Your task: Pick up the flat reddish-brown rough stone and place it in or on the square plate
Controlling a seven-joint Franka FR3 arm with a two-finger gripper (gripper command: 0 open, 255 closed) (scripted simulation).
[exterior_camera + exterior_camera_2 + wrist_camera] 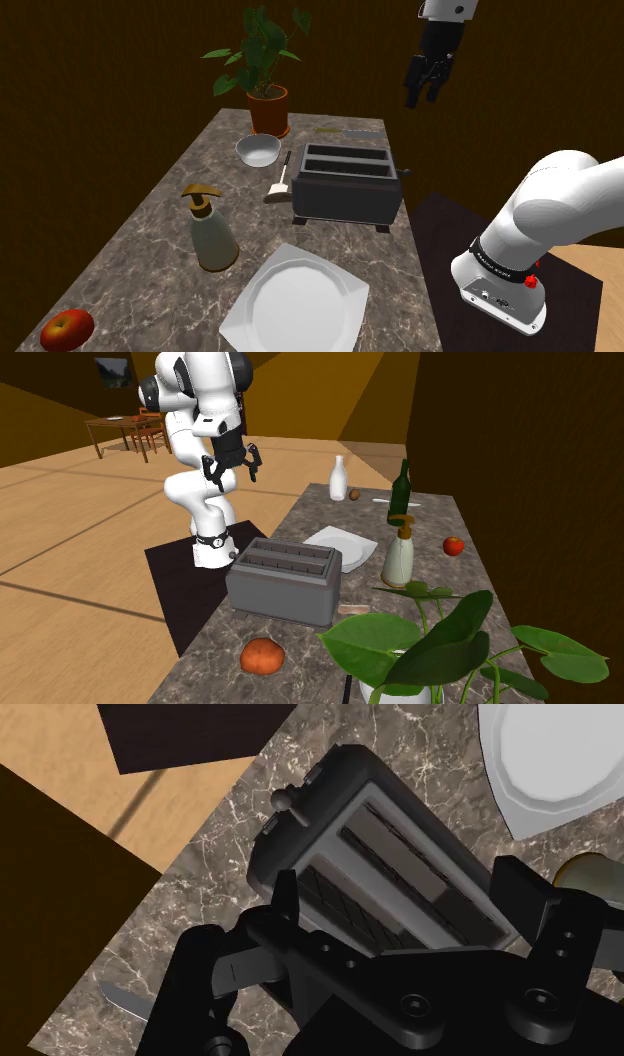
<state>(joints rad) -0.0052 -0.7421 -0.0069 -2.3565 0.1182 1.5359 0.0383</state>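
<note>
My black pincer [233, 472] hangs spread and empty, high above the dark grey toaster [283, 584].
The flat reddish-brown rough stone [262, 655] lies on the marbled bench [215, 637] near the toaster. In the second exterior view its long axis runs roughly left-right, and the white square plate [340, 545] is beyond the toaster.

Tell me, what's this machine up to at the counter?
The white robot arm's black gripper hangs open and empty, high above the dark grey toaster on the marbled counter. The flat reddish-brown stone it is meant to fetch lies untouched on the counter. The white square plate, on the toaster's other side, holds nothing.
</note>
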